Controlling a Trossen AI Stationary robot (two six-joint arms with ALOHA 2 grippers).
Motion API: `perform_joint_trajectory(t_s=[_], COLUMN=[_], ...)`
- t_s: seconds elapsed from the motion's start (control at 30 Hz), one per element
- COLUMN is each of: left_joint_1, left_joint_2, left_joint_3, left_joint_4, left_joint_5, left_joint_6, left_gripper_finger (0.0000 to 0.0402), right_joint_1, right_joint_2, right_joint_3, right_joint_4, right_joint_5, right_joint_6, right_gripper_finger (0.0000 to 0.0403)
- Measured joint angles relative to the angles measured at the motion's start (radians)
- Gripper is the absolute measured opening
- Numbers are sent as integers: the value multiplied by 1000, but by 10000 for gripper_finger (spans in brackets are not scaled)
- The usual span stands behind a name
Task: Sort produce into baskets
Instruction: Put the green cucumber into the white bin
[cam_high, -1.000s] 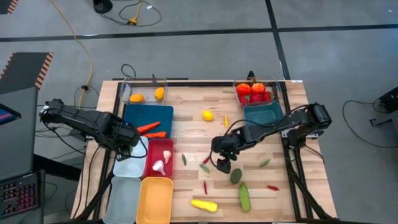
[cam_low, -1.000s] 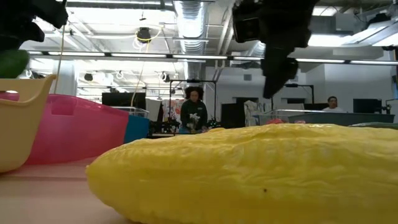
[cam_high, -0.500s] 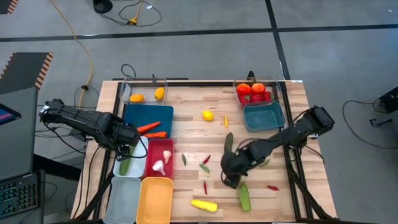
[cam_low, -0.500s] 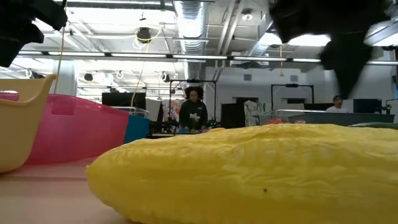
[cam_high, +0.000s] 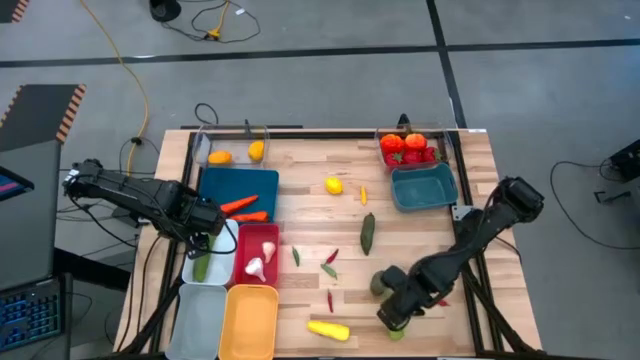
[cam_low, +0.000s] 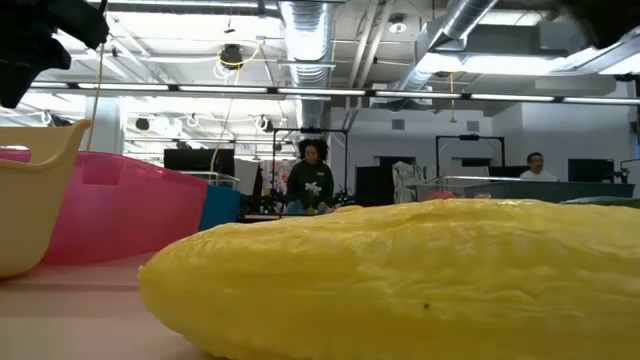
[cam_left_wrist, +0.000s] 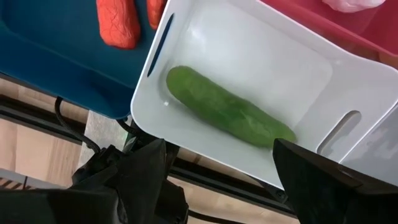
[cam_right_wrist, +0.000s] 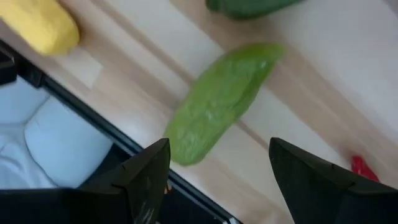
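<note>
Green cucumber, smooth, whole

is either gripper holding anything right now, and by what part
Nothing is held. The left gripper stands open above the cucumber lying loose in the white bin. The right gripper is open over a green cucumber on the table.

A yellow cable snakes across the grey floor; two people stand beyond the wooden table.
</note>
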Motion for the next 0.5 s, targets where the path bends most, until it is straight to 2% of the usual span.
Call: perform_joint_trajectory(t_s=[0.3, 0.5], left_joint_1=[0, 0], left_joint_2=[0, 0], left_joint_3=[0, 0], left_joint_4=[39, 63], left_joint_5=[-1, -1], left_joint_6=[0, 0], left_gripper_finger=[283, 283], right_joint_1=[75, 100], right_joint_2=[0, 1], right_joint_3=[0, 0], right_joint_4=[72, 78], right_joint_5=[4, 96], right_joint_6=[-75, 129], right_gripper_finger=[302, 302])
